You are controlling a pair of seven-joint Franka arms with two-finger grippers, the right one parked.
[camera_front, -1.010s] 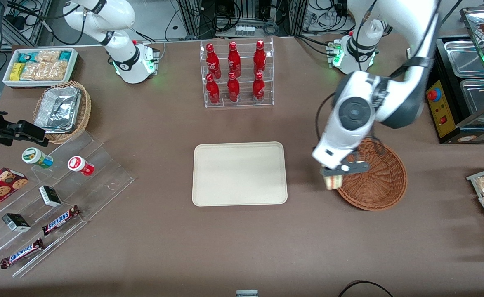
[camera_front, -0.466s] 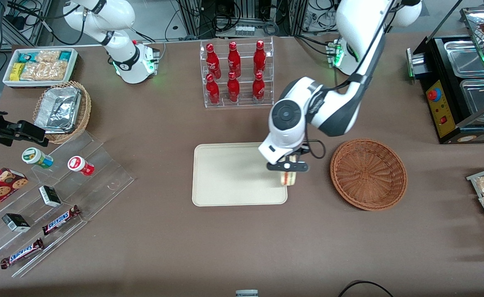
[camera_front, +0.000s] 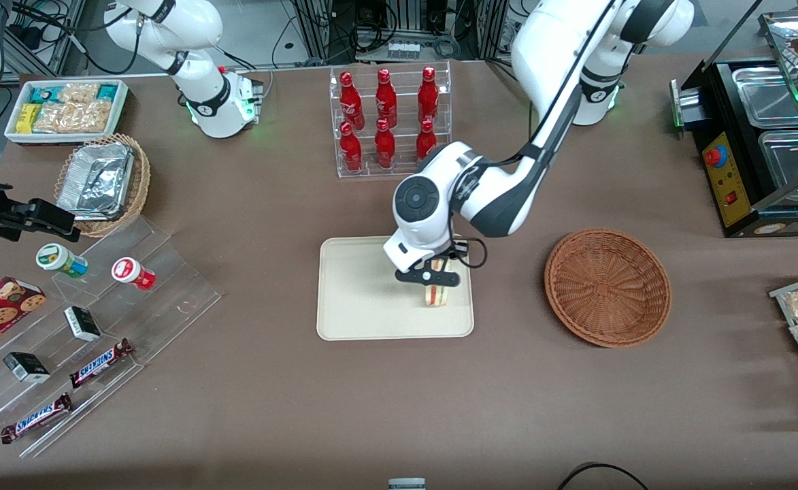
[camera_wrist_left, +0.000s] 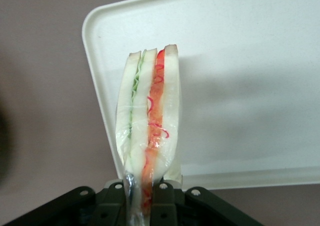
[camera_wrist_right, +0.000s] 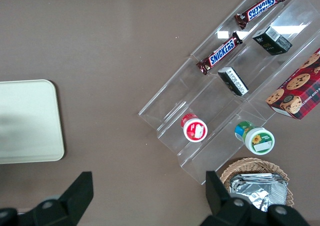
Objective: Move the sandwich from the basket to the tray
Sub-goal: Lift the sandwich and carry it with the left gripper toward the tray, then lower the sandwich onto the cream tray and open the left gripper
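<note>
The fingers (camera_wrist_left: 159, 198) are pinched tight on the upper end of the sandwich (camera_wrist_left: 148, 131), which hangs down out of them, its red and green filling showing in stripes between the pale bread slices. The gripper (camera_front: 434, 278) hangs over the cream tray (camera_front: 364, 299), above the part of it nearest the wicker basket (camera_front: 607, 287). From the front view I can't tell whether the sandwich (camera_front: 437, 295) touches the tray's surface. The reddish-brown basket sits on the brown bench (camera_front: 399, 395) just beside the tray, toward the working arm's end. A clear rack of red bottles (camera_front: 388, 122) stands farther from the front camera than the tray.
</note>
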